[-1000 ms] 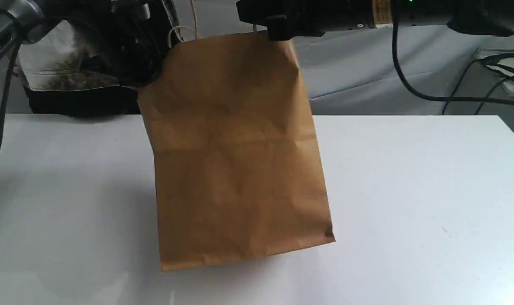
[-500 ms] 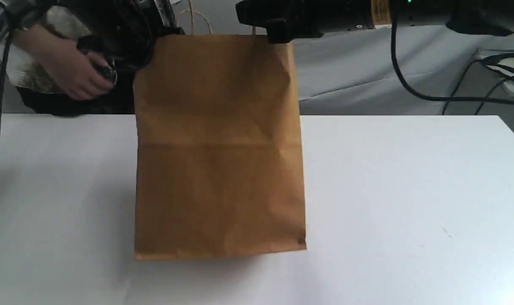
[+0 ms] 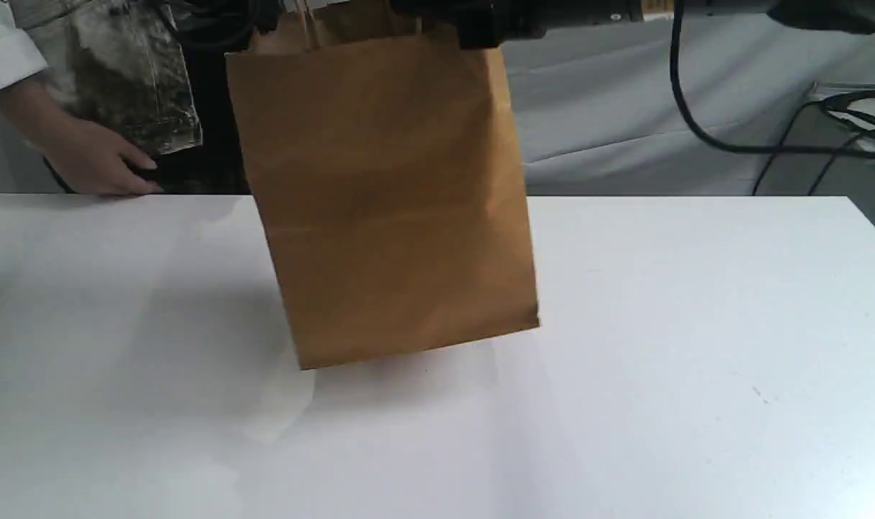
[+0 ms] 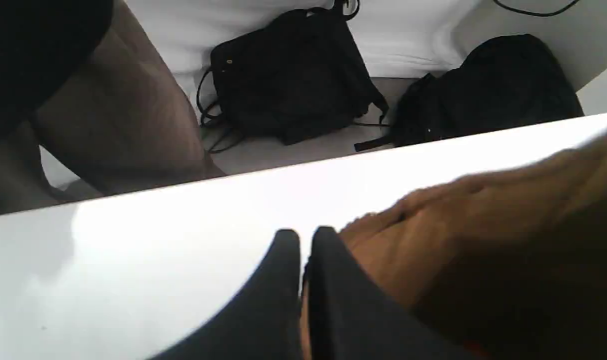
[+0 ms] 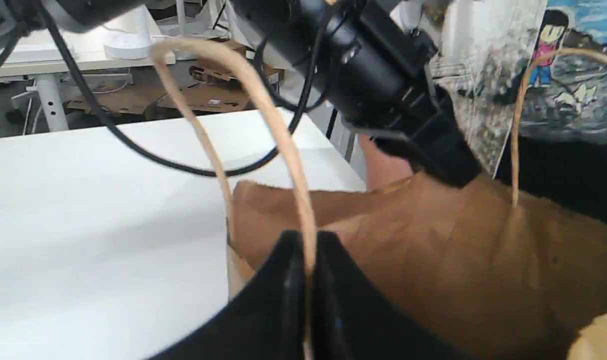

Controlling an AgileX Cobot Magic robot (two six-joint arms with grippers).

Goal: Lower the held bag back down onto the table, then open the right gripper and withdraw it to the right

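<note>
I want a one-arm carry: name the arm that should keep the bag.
Right, probably. The right gripper is shut on a handle of the bag, made for carrying; the left gripper seems only to pinch the paper rim.

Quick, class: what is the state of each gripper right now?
Left gripper: shut on the paper bag, at its top edge.
Right gripper: shut on the bag's twine handle.

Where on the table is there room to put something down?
Right of the tilted paper bag the table is bare to its right edge. The front strip and the left side are bare. Crowded: around the bag, and the back left edge by a person's hand.
</note>
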